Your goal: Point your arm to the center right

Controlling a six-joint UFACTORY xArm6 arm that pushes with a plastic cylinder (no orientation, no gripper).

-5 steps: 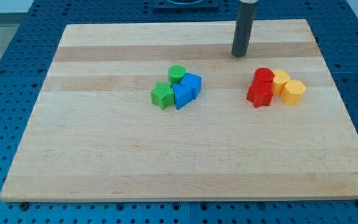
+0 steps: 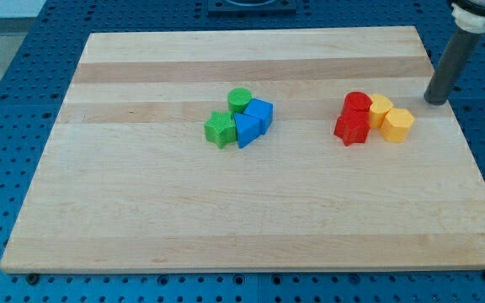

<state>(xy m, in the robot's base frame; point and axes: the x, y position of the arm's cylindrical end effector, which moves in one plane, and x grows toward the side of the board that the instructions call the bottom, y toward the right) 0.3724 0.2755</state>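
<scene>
- We are holding my tip (image 2: 435,102), the lower end of the straight dark rod, at the right edge of the pale wooden board (image 2: 226,219), in the upper right of the frame.
- The arm carries no hand or jaws; the rod is holding nothing and is touching no block.
- The target here is a place, not an object: the centre right of the board, meaning the midpoint of its right edge, in the right middle of the frame.
- The relation that matters: that spot is lying slightly toward the frame's bottom from my tip, along the same right edge. We are judging the remaining move to be a small slide downward in the frame, with little or no sideways travel.
- Nearest neighbours are sitting to the frame's left of my tip and a little lower: the yellow hexagonal block (image 2: 398,124) and, touching it, the yellow rounded block (image 2: 380,108). Both are near my tip but apart from it.
- Further left, touching the yellow pair, are the red cylinder (image 2: 357,104) and the red star-like block (image 2: 351,128).
- Well apart, at the board's centre, we are seeing the green cylinder (image 2: 240,99), green star-shaped block (image 2: 219,129), blue cube-like block (image 2: 260,112) and blue triangular block (image 2: 246,130) clustered together.
- Risk, as we judge it: drifting leftward while descending could nudge the yellow hexagonal block; staying along the edge is avoiding that.
</scene>
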